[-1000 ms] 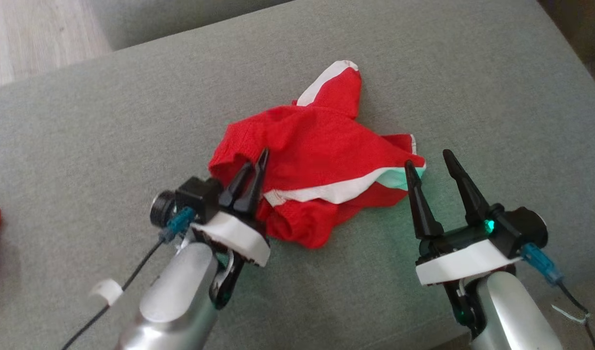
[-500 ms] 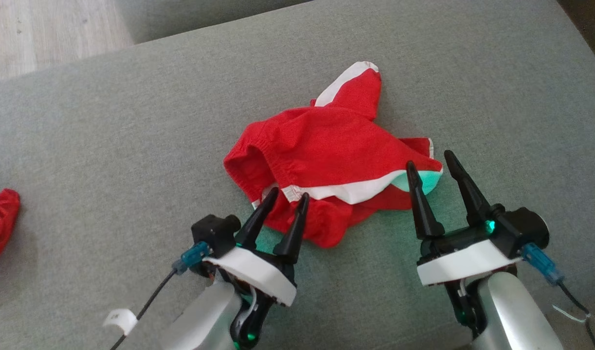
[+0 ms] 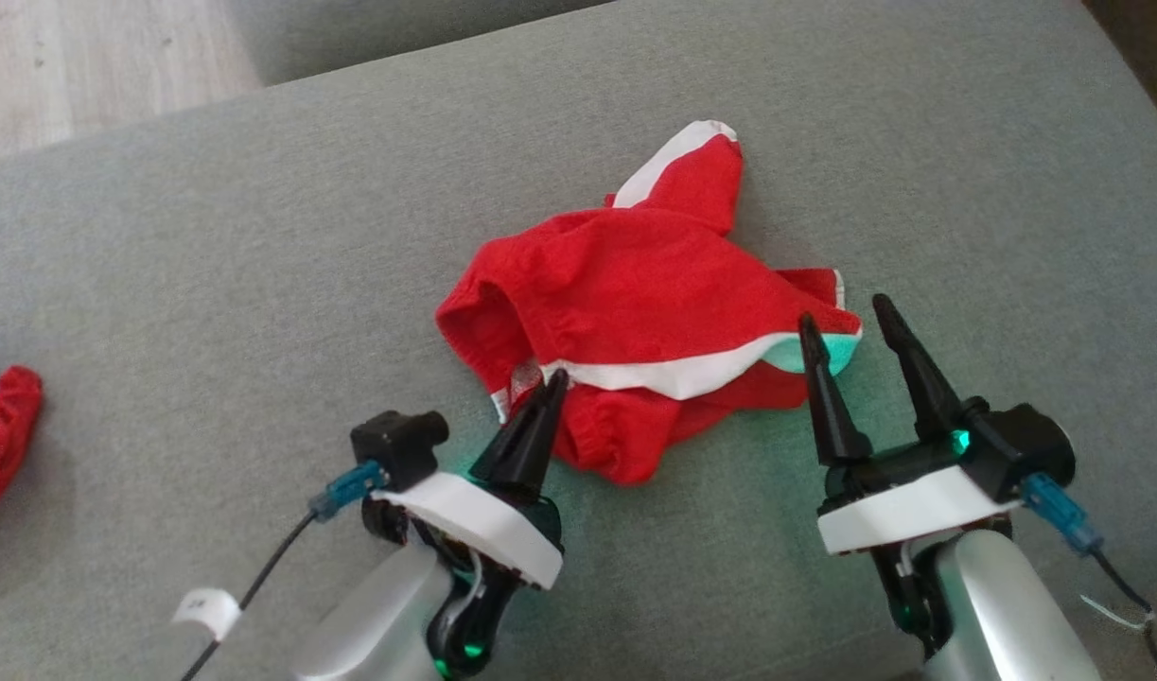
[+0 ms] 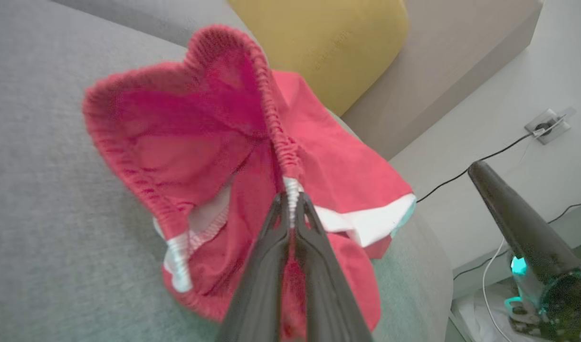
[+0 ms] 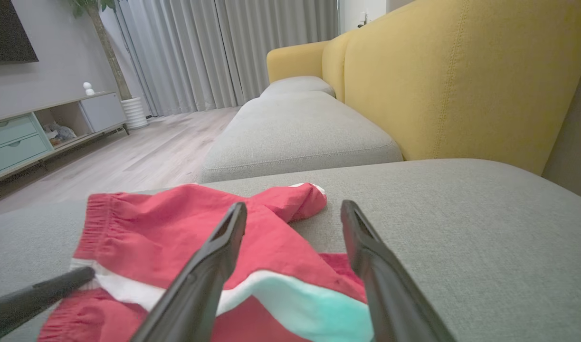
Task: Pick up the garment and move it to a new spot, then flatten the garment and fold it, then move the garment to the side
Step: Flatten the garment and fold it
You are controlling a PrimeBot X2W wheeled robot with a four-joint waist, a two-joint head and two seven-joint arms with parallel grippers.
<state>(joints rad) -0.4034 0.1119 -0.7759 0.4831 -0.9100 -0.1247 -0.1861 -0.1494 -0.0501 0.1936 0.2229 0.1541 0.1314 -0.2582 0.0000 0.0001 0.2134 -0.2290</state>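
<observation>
The garment (image 3: 635, 312) lies crumpled on the grey sofa cushion (image 3: 256, 236). The left end effector (image 3: 552, 386) pinches only its waistband seam; the right end effector (image 3: 844, 314) stands wide beside the hem, empty. Such a thin grip may slip during lifting.

- There's the garment (image 3: 635, 293): red shorts with a white band and a mint-green patch (the patch sits at its right edge).
- It's crumpled, not flat, with the elastic waistband gaping open on its left side.
- It lies near the middle of the grey cushion (image 3: 209, 236), one leg poking toward the cushion's far edge.
</observation>
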